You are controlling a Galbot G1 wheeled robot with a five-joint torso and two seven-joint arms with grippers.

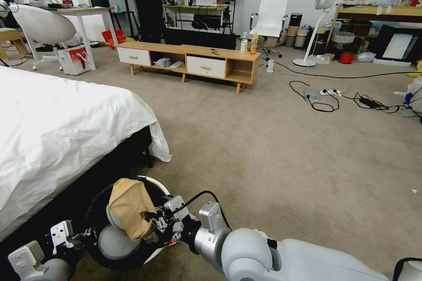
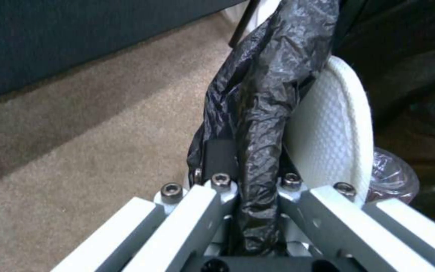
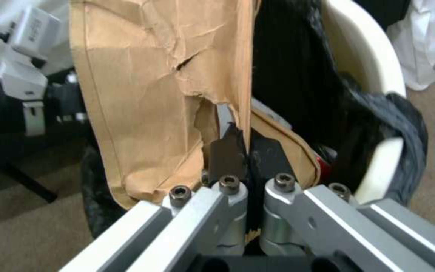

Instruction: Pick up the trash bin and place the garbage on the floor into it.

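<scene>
The right tool [image 3: 245,166] is clamped narrow on a torn edge of the brown paper bag [image 1: 128,207], which stands over the mouth of the trash bin [image 1: 125,246]. The bin itself sits low beside the bed [image 1: 57,127], just off the bed's near corner, and is held tilted by the left tool [image 2: 250,170], whose fingers are closed on the black liner [image 2: 263,94]. In the right wrist view something red lies inside the bin beneath the bag; what it is cannot be told.

Assessment of the step in hand: the bag is being put in. It is wide against the bin's mouth and already torn at the grip, so it is best pushed down bottom-first and released only once most of it is below the rim; a release too high risks it tipping out over the bin's edge.

Clearance: the bed's dark side panel stands close on one side of the bin. On the side away from the bed the floor [image 1: 272,140] is open carpet; the cables [image 1: 321,101] and the low cabinet [image 1: 189,59] lie well apart from the bin.
</scene>
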